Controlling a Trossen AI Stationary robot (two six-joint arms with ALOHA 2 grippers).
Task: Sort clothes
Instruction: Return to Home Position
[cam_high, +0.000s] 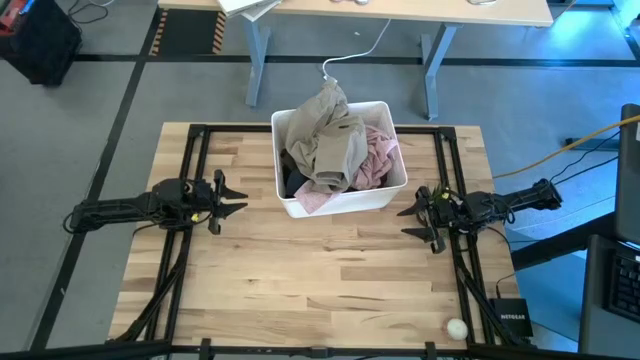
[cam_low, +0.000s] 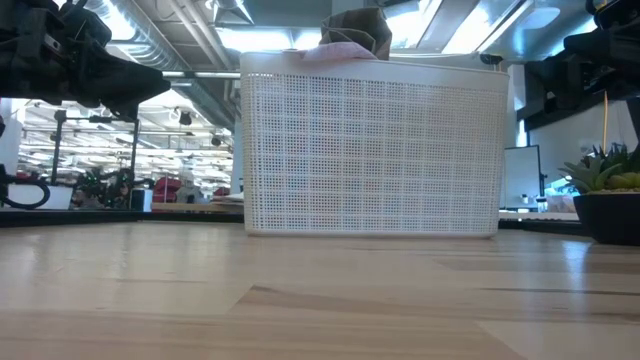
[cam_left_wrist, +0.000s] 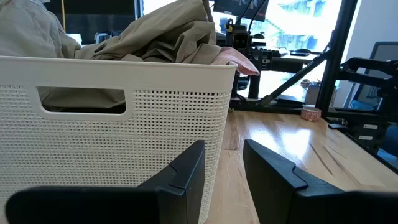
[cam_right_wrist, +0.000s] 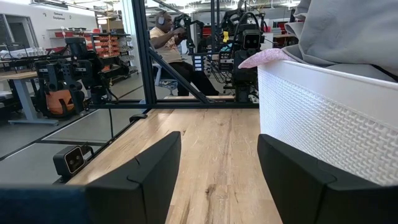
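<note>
Left gripper (cam_high: 238, 197): hovers over the wooden table (cam_high: 330, 290), off the left side of the white perforated bin (cam_high: 340, 198); its fingers (cam_left_wrist: 186, 180) are parted with a narrow gap, nothing between them, tips pointing at the bin's side wall but apart from it.
Right gripper (cam_high: 408, 222): hovers off the bin's right front corner; its fingers (cam_right_wrist: 143, 180) are spread wide and empty, tips near the bin wall, not touching.
Khaki-beige garment (cam_high: 330, 135): heaped on top in the bin, rising above the rim, ahead of both sets of fingertips and between them.
Pale pink garment (cam_high: 375, 160): in the bin under the khaki one, on the side nearer the right fingers; a fold shows at the front wall too.
Black garment (cam_high: 292, 175): low in the bin, on the side nearer the left fingers, mostly covered.
Dark grey garment: cannot tell it apart from the black one.
Person (cam_right_wrist: 163, 37): seated in the room beyond the table, seen past the right fingers.
</note>
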